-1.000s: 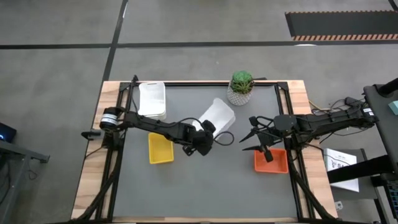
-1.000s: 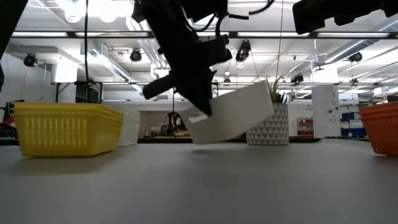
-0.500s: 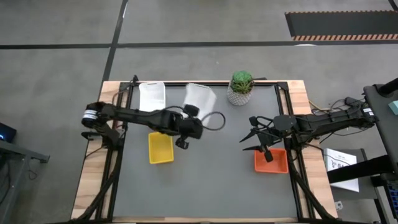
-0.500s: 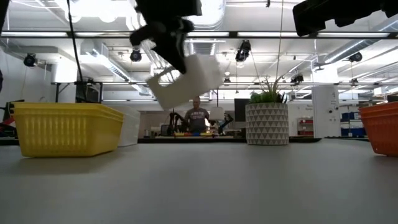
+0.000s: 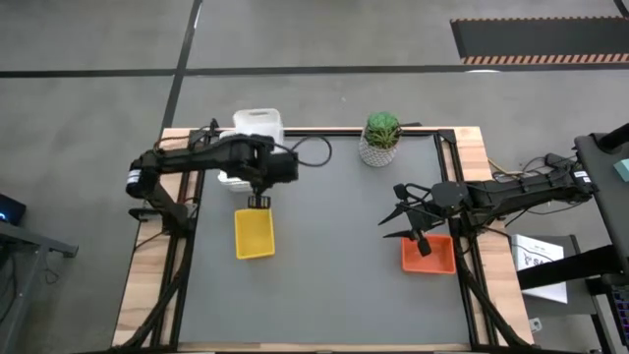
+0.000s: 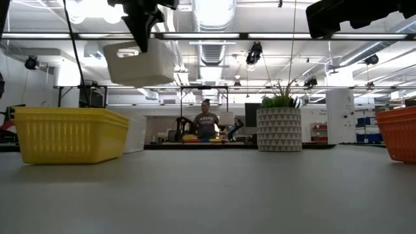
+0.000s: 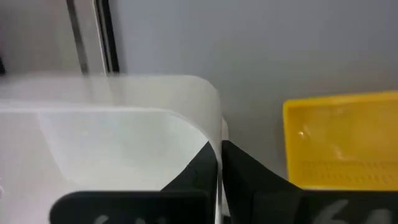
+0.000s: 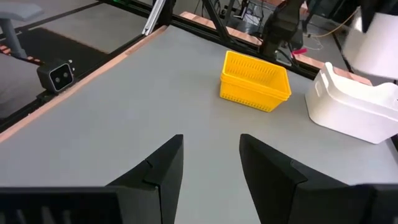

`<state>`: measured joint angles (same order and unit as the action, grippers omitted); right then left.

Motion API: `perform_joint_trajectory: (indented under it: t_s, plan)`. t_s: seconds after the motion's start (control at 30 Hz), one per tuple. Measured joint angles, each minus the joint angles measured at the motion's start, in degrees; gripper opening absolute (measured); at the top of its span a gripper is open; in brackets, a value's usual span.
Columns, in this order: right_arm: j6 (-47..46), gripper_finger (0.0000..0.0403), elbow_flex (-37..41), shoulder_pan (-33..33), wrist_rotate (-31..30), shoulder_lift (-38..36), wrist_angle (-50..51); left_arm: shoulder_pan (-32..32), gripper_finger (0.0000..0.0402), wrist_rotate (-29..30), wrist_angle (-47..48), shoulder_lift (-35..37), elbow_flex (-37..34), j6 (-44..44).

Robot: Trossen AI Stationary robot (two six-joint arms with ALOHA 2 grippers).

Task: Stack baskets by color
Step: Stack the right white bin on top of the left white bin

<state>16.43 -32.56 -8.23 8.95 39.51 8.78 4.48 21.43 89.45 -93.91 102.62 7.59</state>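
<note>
Nearing completion: left gripper (image 5: 263, 169) clamping white basket (image 6: 139, 63) above white stack (image 8: 360, 107), upper left; right gripper (image 5: 405, 221) gaping, empty, beside orange stack (image 5: 428, 255).

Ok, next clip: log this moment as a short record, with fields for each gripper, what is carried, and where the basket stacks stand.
left gripper: shut on the rim of a white plastic basket, carried in the air at the far left corner
white stack: on the table under it
yellow plastic basket: left side of table
orange plastic basket: right side
right gripper: open, empty, hanging beside the orange basket
potted plant: far edge
</note>
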Motion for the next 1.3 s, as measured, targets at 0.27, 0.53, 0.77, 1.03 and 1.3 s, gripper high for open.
perform_joint_trajectory:
  t_s: [0.27, 0.53, 0.77, 1.03, 1.3]
  plan:
    - [0.0, 0.0151, 0.0, 0.0, 0.0, 0.0, 0.0, 8.6, 0.0000, -1.9, 0.5, 1.5, -3.3, 3.9]
    - [0.2, 0.0151, 0.5, 0.0, 0.0, 0.0, 0.0, 14.6, 0.0000, -3.1, 0.6, 4.5, -10.7, 5.0]
    - [0.1, 0.0151, 0.5, 0.0, 0.0, 0.0, 0.0, 16.4, 0.0000, -4.8, -0.7, 4.8, -15.6, 8.1]
    - [0.1, 0.0151, 0.6, 0.0, 0.0, 0.0, 0.0, 17.6, 0.0000, -5.4, -3.3, 4.8, -19.8, 8.4]
    - [0.0, 0.0151, 0.6, 0.0, 0.0, 0.0, 0.0, 17.7, 0.0000, -7.7, -8.0, 4.7, -22.9, 9.7]
